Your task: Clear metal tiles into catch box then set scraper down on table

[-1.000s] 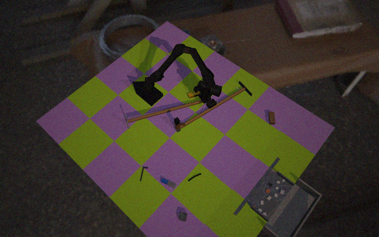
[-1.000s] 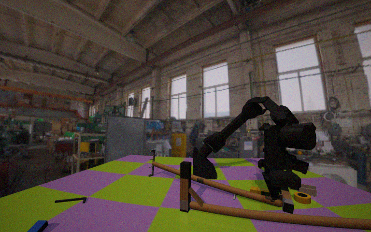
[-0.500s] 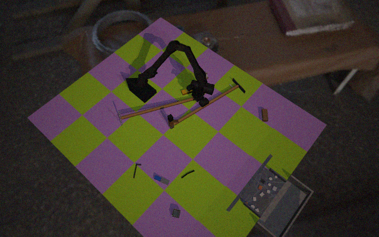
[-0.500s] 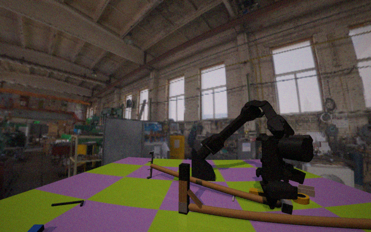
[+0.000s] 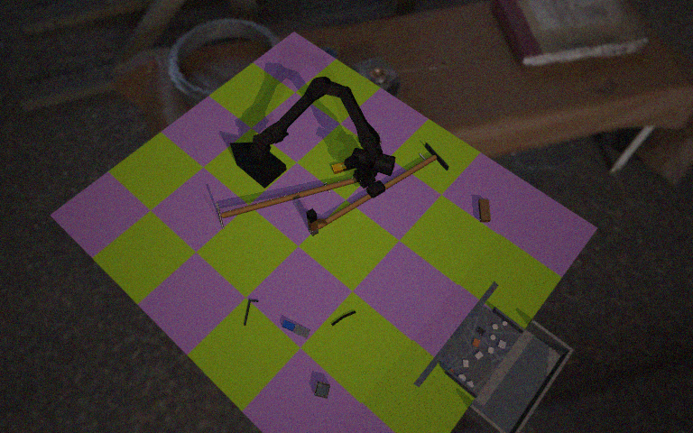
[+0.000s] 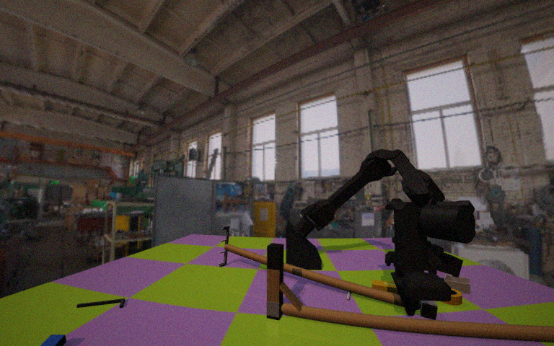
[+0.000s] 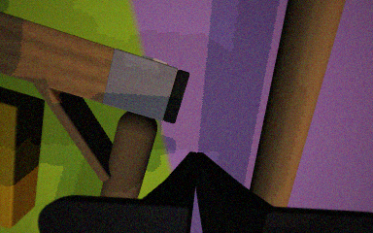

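Observation:
The long scraper [image 5: 347, 210] [image 6: 367, 320] [image 7: 301, 97] lies on the table, with its dark blade [image 5: 439, 159] at the far right end and its grip block [image 5: 313, 227] [image 6: 274, 281] at the other. My gripper [image 5: 364, 183] [image 6: 410, 312] [image 7: 195, 158] is shut and empty, low beside the scraper's shaft, between it and a second long-handled tool [image 5: 265, 206] [image 6: 327, 280] [image 7: 130, 155]. Several small pale tiles [image 5: 502, 345], an orange one [image 5: 475, 342] and a dark one lie on the steel plate [image 5: 453, 352]. The catch box [image 5: 516, 380] adjoins its far edge.
The second tool has a thin toothed head [image 5: 220, 214] [image 6: 226, 251]. A yellow block [image 5: 337, 167] lies beside my gripper. A brown block [image 5: 484, 210], a hex key [image 5: 246, 312] [image 6: 99, 303], a blue-and-grey piece [image 5: 289, 325], a curved black piece [image 5: 343, 317] and a grey cube [image 5: 321, 389] lie on the table.

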Tool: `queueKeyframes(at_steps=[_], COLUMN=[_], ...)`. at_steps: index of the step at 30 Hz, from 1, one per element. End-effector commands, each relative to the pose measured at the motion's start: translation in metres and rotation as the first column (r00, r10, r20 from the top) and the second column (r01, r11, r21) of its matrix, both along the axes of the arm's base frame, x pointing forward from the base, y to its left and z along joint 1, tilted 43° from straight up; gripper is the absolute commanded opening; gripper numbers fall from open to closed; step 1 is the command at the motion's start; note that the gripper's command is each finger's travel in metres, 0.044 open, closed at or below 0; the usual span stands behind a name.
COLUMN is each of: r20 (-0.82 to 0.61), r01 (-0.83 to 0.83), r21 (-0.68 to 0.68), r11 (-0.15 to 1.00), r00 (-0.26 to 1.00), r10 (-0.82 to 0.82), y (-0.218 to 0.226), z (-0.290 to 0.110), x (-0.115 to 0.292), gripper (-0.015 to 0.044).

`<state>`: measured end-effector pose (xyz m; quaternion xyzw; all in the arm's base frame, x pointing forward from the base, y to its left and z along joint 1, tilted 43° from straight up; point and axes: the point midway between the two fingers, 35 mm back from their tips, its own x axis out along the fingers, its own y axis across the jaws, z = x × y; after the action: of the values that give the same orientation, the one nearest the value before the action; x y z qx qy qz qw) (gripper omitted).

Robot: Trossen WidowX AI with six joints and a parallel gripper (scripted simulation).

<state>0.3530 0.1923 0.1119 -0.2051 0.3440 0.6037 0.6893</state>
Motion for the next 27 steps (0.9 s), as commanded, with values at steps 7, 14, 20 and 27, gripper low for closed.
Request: queueKeyframes(at_steps=[7, 14, 20, 27], r20=[-0.001, 0.000, 0.000, 0.000], r01=[-0.004, -0.004, -0.004, -0.004], r21=[-0.004, -0.005, -0.005, -0.005], r11=[1.000, 1.000, 1.000, 1.000], r00=[1.000, 1.000, 1.000, 1.000], r10=[0.004, 0.004, 0.004, 0.004], y=[-0.001, -0.002, -0.002, -0.003], z=[-0.002, -0.002, -0.002, -0.003], x=[0.010, 0.017, 0.023, 0.030], gripper=[0.0000, 0.0000, 0.0000, 0.0000])
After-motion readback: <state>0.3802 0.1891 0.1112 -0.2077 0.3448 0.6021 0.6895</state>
